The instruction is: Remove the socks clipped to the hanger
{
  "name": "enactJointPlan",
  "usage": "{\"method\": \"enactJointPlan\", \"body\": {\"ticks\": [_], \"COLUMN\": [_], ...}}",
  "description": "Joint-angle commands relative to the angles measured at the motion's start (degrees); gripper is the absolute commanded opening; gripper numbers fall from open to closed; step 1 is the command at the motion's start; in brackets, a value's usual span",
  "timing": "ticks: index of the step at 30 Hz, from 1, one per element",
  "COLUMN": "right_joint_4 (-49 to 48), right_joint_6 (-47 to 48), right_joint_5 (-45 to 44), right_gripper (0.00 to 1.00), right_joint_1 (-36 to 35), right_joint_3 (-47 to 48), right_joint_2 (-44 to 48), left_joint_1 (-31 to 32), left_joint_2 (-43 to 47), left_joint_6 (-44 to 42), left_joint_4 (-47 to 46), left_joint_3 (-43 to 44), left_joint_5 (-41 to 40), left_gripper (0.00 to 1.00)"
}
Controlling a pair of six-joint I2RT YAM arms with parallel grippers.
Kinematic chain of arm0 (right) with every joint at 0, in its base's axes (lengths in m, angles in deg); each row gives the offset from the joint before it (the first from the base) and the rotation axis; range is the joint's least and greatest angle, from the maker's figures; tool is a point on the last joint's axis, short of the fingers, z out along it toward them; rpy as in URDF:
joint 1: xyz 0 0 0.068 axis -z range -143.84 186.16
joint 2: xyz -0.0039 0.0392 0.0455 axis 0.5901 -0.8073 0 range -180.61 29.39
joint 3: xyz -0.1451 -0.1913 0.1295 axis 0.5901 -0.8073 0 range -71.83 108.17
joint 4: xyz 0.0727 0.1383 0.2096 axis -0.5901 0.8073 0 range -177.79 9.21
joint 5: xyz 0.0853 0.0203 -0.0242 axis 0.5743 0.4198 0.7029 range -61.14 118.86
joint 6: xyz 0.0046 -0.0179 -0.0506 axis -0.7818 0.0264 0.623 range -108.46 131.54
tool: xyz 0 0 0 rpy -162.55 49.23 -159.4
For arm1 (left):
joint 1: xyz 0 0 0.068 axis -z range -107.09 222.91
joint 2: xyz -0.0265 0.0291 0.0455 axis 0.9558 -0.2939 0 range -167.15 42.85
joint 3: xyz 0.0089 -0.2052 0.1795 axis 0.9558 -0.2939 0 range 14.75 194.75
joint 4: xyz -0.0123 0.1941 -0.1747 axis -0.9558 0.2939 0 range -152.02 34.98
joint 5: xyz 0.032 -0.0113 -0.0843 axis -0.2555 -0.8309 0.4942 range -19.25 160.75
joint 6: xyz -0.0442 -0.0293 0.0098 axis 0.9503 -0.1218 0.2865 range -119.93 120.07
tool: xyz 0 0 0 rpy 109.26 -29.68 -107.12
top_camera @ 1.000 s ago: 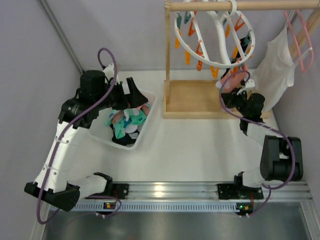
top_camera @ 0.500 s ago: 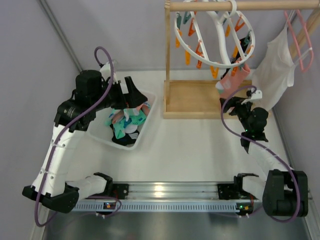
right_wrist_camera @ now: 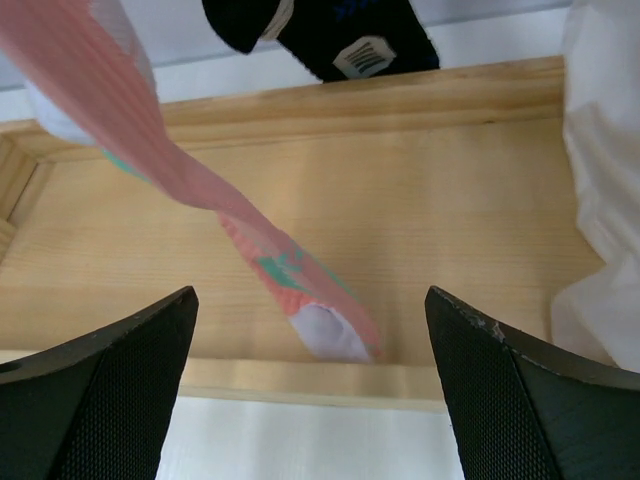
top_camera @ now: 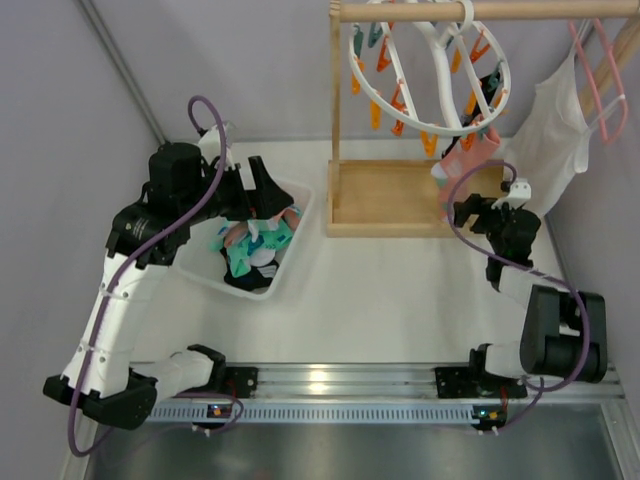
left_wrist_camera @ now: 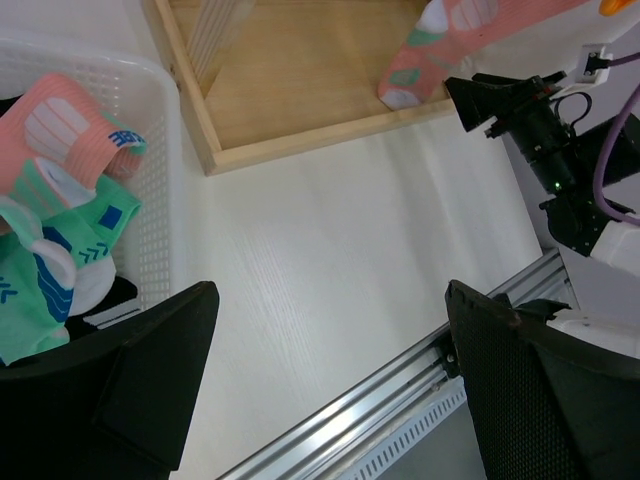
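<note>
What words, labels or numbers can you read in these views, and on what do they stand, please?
None can be read.
Pink sock in the basket: blue mark, too blurred to read.
Black sock: grey patch with marks, too blurred to read.

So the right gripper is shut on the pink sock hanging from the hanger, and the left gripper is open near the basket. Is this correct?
Not quite: the right gripper is open, not shut on the pink sock. The right wrist view shows its jaws wide apart and the sock untouched. The left gripper is open near the basket.
</note>
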Motion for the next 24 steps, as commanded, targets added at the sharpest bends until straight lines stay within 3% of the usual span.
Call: {"method": "enactJointPlan", "body": {"ticks": [1, 8, 11, 15, 18, 22, 23, 24], "right_joint_4": [-10.48, -13.56, -14.35, -20.14, -24.19, -23.32, -22.19, -20.96], "right_joint_6": [2.37, 4.05, 2.03, -3.49, -6.49, -9.31, -9.83, -10.53], "right_joint_5": [11.1, 18.62, 23.01, 22.49, 22.93, 24.42, 24.77, 23.73], "right_gripper": [0.91, 0.92, 0.85, 0.37, 0.21, 0.16, 0.0, 0.0], "right_joint_1": [2.36, 2.72, 2.63, 1.84, 1.14, 0.08, -0.18, -0.7], "right_joint_3": [5.5, 14.81, 18.24, 16.85, 14.65, 14.39, 14.47, 14.21], "right_joint_2": [-7.55, -17.4, -20.91, -21.72, -20.49, -17.06, -16.01, -13.74], "left_joint_1": [0.23, 0.94, 1.03, 1.03, 1.03, 1.03, 1.03, 1.03], "left_joint_2": [1.64, 1.3, 0.42, -0.81, -1.26, -1.78, -1.78, -1.87], "left_joint_6": [-1.98, -3.57, -3.92, -4.27, -4.27, -3.83, -3.4, -3.04], "left_joint_4": [-1.61, -1.61, -1.61, -1.52, -1.43, -1.52, -1.43, -1.52], "left_joint_3": [-1.46, -3.48, -2.78, -0.68, 0.55, 1.35, 1.44, 1.79], "left_joint_5": [-0.27, -1.15, -1.67, -2.29, -2.99, -2.99, -3.08, -3.17], "left_gripper": [0.99, 0.99, 0.98, 0.99, 0.98, 0.99, 0.98, 0.99]}}
